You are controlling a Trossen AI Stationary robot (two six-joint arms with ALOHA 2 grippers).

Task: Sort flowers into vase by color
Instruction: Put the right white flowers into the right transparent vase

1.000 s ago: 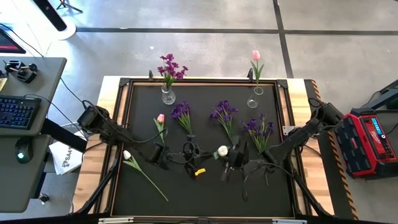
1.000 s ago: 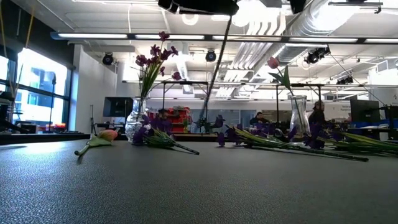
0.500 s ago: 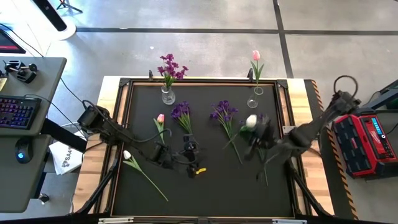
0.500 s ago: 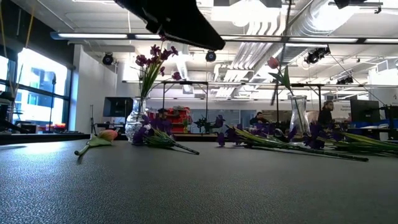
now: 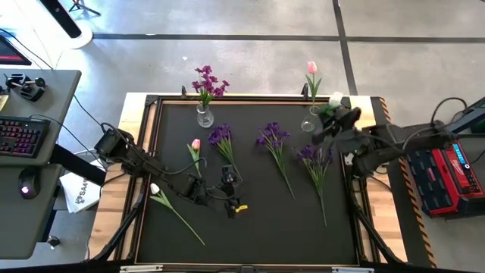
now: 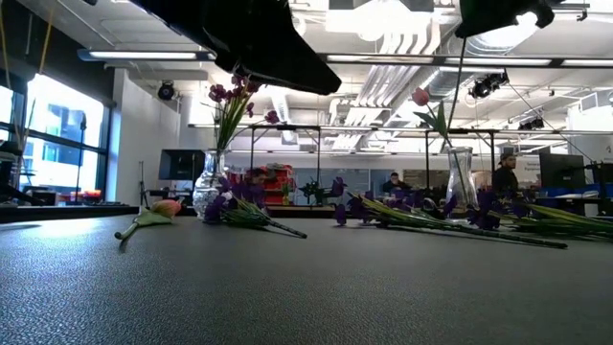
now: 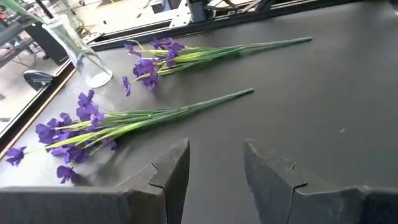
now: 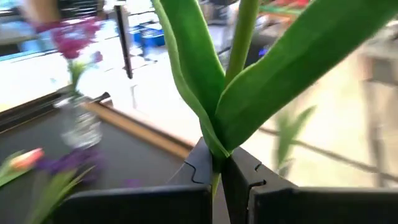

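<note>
My right gripper [image 5: 336, 118] hangs above the table's far right corner, beside the glass vase [image 5: 309, 121] that holds a pink tulip, and is shut on a white tulip [image 5: 336, 99]. A second vase [image 5: 204, 115] at the far left holds purple flowers. Three purple flowers [image 5: 274, 144] lie flat on the black mat, along with a pink tulip [image 5: 195, 146] and another white tulip [image 5: 156, 189]. My left gripper [image 5: 231, 183] is low over the mat near the middle and open [image 7: 214, 171], with nothing between its fingers. Two purple flowers [image 7: 93, 121] lie ahead of it. My right gripper pinches the white tulip's green stem [image 8: 216, 163] between its two fingers, right where the leaves [image 8: 261, 81] branch off. The flower is lifted clear of the table. Its head and leaves stand out past the fingertips, and its thin stem [image 6: 452, 96] hangs below.
A raised black frame [image 5: 155, 102] runs round the mat. A keyboard and mouse sit on a desk [image 5: 30, 129] to the left, and a red case [image 5: 451, 171] stands to the right. The near edge of the mat [image 5: 265, 227] is bare.
My right gripper has carried the white tulip up off the middle of the mat and swung it toward the far right corner, next to the pink tulip's vase. It turned as it went. My left gripper has sunk a little.
</note>
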